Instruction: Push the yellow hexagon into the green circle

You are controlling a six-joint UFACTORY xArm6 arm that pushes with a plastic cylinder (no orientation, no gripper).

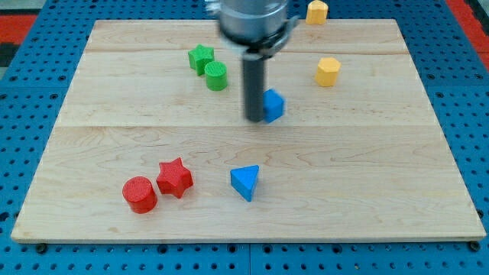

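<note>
Wooden board (153,145) on blue pegboard. Yellow hexagon (328,72) stands upright at upper right, well apart from green circle (216,76). My tip (254,118) touches a blue block (273,105); no gripper fitted.

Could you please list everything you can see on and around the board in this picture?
wooden board: one, pale wood, fills the view
blue pegboard: one, beneath the board
green star block: one, upper left of centre
green circle block: one, touching the green star's lower right
yellow hexagon block: one, upper right
yellow block: one, top edge, shape unclear
blue block: one, centre
blue triangle block: one, lower centre
red star block: one, lower left
red circle block: one, beside the red star
my tip: one dark rod, against the blue block's left
</note>
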